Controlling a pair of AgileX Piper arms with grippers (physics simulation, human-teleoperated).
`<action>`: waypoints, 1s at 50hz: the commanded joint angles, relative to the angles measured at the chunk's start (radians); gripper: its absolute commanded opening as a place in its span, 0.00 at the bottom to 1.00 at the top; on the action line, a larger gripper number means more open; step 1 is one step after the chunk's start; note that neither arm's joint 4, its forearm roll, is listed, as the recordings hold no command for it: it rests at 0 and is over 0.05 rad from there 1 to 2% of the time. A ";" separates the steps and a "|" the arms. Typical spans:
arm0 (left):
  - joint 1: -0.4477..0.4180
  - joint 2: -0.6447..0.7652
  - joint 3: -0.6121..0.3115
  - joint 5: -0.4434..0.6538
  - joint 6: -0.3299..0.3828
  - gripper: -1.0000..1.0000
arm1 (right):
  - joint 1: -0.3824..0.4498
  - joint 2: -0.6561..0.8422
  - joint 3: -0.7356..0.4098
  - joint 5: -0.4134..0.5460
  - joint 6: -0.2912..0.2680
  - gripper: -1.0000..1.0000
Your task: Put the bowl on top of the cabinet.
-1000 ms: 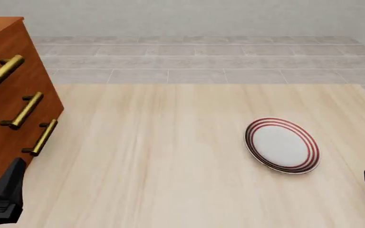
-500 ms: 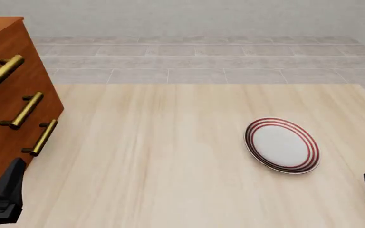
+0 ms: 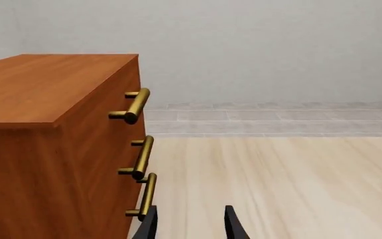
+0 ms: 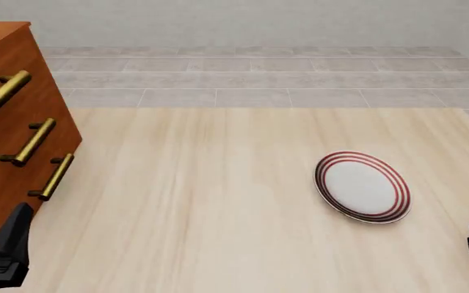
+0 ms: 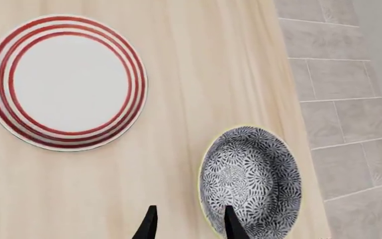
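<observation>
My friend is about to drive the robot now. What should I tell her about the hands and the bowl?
Left gripper: open, holding nothing, beside the cabinet.
Right gripper: open, above the bowl, one finger over its rim, not gripping.
The bowl sits on the table near the right edge, next to the red-ringed plate; only the right wrist view shows it.
Done: nothing yet.
Left: grab the bowl, carry it across, set it on the cabinet's top.

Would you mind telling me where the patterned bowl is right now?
The bowl shows only in the right wrist view, on the table near its edge, beside the red-ringed plate, just ahead of the right pincer.
</observation>
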 commanded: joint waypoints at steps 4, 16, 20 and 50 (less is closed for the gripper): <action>0.000 0.001 -0.003 0.002 0.000 1.00 | -0.069 0.130 0.033 -0.127 -0.042 1.00; 0.000 0.003 0.003 -0.006 0.000 1.00 | -0.093 0.241 0.074 -0.251 -0.037 1.00; 0.000 0.003 0.005 -0.008 0.000 1.00 | -0.100 0.270 0.080 -0.277 -0.044 1.00; 0.000 0.004 -0.002 -0.002 0.000 1.00 | -0.156 0.457 0.112 -0.431 -0.061 1.00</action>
